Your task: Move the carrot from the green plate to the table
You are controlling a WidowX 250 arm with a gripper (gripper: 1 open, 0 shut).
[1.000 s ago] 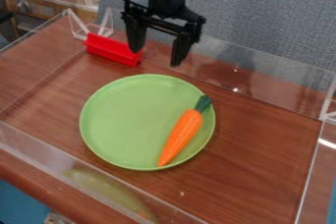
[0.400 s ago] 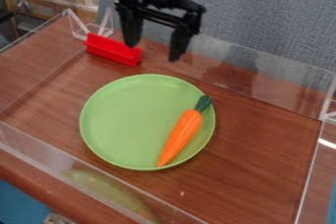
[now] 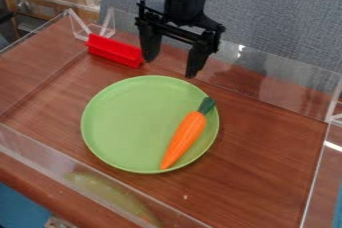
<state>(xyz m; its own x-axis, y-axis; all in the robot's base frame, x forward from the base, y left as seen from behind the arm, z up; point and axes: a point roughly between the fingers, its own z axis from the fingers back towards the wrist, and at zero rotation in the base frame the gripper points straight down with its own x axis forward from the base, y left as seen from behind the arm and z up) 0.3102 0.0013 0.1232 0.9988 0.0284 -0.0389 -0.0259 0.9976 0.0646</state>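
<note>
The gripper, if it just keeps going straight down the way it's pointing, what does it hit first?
Probably the far rim of the green plate or the bare table just behind it. The open gripper hangs there, away from the carrot; depth is unclear.

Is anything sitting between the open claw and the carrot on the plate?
Nothing visible. The claw hangs open above the plate's far edge; the carrot lies uncovered on the plate's right side. The red block sits off to the left on the table, out of the path.

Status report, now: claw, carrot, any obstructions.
Claw open, empty, above plate's far edge. Carrot lying on green plate, untouched. Red block behind plate, clear of the carrot.
</note>
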